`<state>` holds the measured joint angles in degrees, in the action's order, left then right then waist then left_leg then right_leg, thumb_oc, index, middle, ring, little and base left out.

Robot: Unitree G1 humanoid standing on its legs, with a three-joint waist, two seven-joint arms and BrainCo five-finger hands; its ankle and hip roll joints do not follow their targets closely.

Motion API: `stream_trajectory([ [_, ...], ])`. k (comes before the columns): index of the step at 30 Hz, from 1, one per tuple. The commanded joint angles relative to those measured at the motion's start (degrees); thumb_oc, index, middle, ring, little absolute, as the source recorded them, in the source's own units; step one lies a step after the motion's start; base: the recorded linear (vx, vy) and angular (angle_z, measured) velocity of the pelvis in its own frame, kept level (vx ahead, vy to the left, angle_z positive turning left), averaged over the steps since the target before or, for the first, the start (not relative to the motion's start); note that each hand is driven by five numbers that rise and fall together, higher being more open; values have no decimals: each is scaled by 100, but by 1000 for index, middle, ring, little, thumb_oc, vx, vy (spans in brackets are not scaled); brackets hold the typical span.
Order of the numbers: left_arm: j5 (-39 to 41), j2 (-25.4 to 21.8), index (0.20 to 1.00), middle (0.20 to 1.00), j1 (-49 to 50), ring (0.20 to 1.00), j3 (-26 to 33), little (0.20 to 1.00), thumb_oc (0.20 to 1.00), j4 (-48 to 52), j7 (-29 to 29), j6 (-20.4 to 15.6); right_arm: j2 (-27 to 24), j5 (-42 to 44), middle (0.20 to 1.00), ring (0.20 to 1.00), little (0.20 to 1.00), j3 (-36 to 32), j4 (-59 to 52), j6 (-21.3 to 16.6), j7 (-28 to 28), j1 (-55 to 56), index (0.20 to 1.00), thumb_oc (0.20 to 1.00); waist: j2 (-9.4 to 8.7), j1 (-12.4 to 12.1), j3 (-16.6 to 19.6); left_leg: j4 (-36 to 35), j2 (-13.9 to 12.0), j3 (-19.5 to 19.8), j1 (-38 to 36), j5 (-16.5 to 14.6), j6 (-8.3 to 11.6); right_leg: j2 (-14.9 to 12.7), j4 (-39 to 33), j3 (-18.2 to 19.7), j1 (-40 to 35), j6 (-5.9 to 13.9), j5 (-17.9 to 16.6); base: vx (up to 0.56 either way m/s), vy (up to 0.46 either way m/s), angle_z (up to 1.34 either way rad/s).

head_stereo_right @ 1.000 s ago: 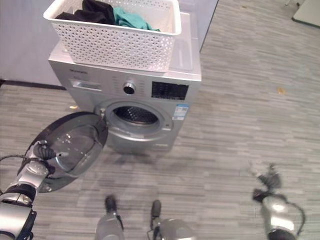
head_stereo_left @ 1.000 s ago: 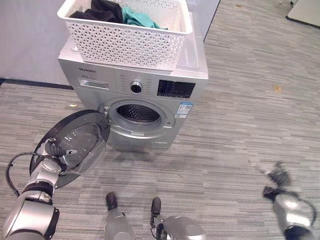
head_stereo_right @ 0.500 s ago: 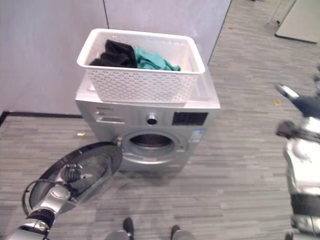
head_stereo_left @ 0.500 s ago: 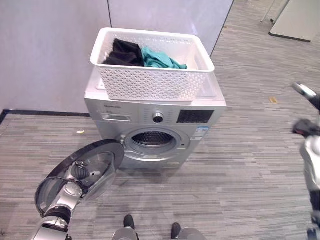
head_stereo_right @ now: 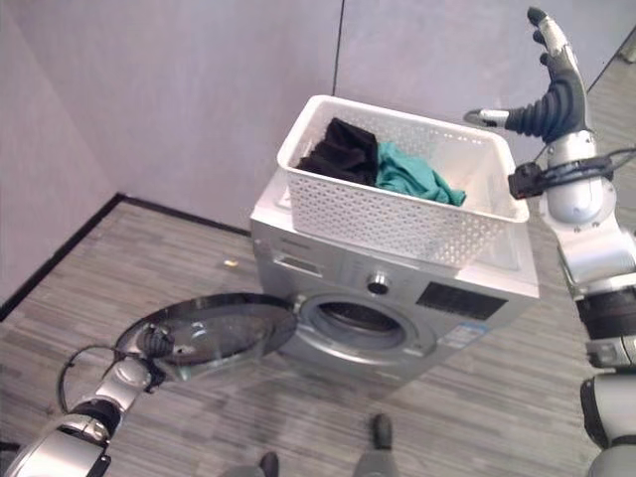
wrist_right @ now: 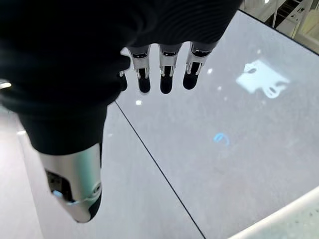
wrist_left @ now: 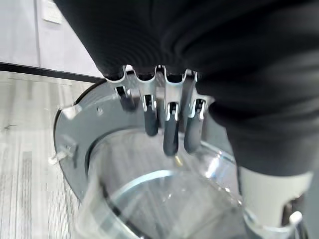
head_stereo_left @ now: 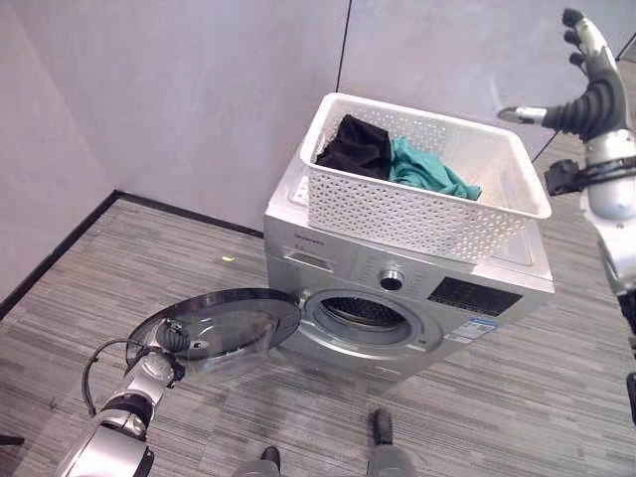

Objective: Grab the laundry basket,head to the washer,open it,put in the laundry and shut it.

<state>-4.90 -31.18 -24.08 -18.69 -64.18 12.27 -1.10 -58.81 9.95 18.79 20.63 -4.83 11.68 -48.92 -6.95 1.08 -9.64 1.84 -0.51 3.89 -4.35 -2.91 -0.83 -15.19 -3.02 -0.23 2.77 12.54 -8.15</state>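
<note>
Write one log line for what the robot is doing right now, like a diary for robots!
washer door: open | left hand: at the door | right hand: open, raised beside basket | basket: on washer, clothes inside | drum: not loaded yet

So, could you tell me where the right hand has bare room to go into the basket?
The basket is bare at the end near the right hand, past the teal cloth. Its other end is crowded by the black cloth. The washer's mouth is free; the left hand is at the open door.
</note>
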Motion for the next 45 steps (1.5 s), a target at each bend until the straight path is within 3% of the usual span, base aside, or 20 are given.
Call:
stream_trajectory([
  [1,99,-161,1000,1000,-253,1000,-12,1000,1000,144,76,-345,-182,0,1000,1000,1000,81,49,55,-263,-421,1000,1000,-118,34,271,506,-189,-424,270,-518,78,160,891,84,-12,-130,175,178,-170,37],
  [6,307,162,1000,1000,51,1000,-134,1000,1000,198,-39,-413,-368,87,1000,1000,1000,1658,854,79,-843,-1889,1000,1000,-159,-23,593,60,-473,-179,33,-366,271,390,527,-334,-433,-242,493,159,-154,28],
  [12,439,308,1000,1000,426,1000,-197,1000,1000,387,-115,-480,319,112,1000,1000,1000,2748,1654,116,-1131,-3044,1000,1000,-242,-213,746,-340,-785,-145,-87,-140,452,647,155,-448,-640,-418,724,58,-94,2],
  [25,571,293,1000,1000,1699,1000,120,1000,1000,928,-507,-556,875,-665,1000,1000,1000,3122,3127,318,-1522,-3130,1000,1000,-303,-546,631,-502,-930,210,134,63,587,813,88,-739,-713,-568,897,3,-24,13],
  [35,888,708,1000,1000,2239,1000,554,1000,1000,135,-688,-447,354,-581,1000,1000,1000,3175,1362,211,-1916,-2525,1000,1000,-281,-628,404,-552,-950,332,327,177,628,843,93,-871,-634,-603,973,-9,-7,12],
  [45,1077,905,1000,1000,2230,1000,603,1000,1000,98,-743,-415,309,-896,1000,1000,1000,3222,1084,318,-2254,-2027,1000,1000,-254,-613,337,-577,-928,295,304,168,616,811,117,-870,-603,-597,980,0,0,0],
])
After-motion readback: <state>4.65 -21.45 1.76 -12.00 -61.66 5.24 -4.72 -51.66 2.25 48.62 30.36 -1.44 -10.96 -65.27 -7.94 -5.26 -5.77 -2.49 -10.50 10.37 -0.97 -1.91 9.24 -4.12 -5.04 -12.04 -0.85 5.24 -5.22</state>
